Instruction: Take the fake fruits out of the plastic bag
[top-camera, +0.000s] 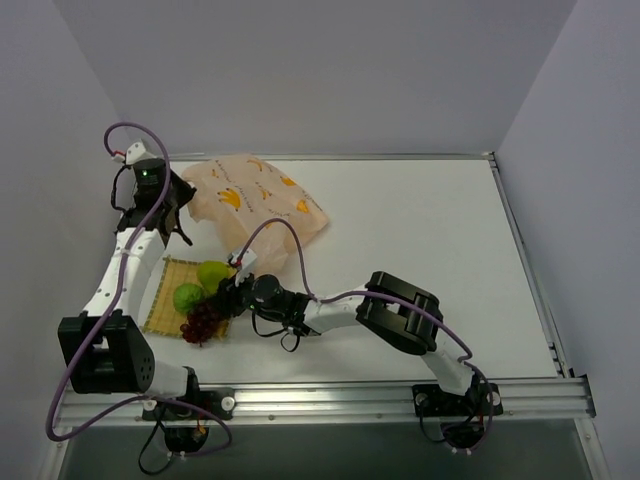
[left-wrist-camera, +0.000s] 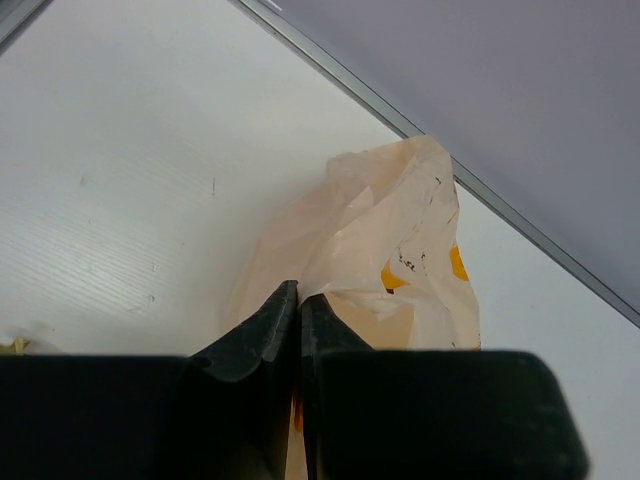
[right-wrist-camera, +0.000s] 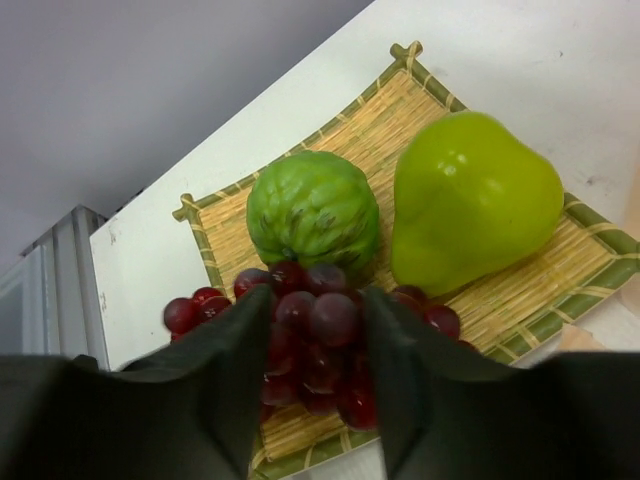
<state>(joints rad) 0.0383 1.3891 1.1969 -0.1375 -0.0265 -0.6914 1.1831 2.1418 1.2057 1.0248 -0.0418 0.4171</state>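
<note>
The peach plastic bag (top-camera: 255, 195) printed with bananas lies crumpled at the back left of the table. My left gripper (top-camera: 165, 210) is shut on its left edge, and a fold of the bag (left-wrist-camera: 400, 230) is pinched between the tips of the left gripper (left-wrist-camera: 298, 290). The bumpy green fruit (top-camera: 187, 297) (right-wrist-camera: 312, 210), the pear (top-camera: 213, 273) (right-wrist-camera: 470, 200) and the grapes (top-camera: 203, 320) (right-wrist-camera: 300, 370) lie on a woven mat. My right gripper (top-camera: 228, 297) (right-wrist-camera: 315, 300) is low over the mat, its fingers partly open on either side of the grape bunch.
The yellow woven mat (top-camera: 172, 275) (right-wrist-camera: 420, 100) lies at the front left, just in front of the bag. A metal rail (top-camera: 330, 400) runs along the near edge. Grey walls close in the table at the left, back (left-wrist-camera: 350, 85) and right.
</note>
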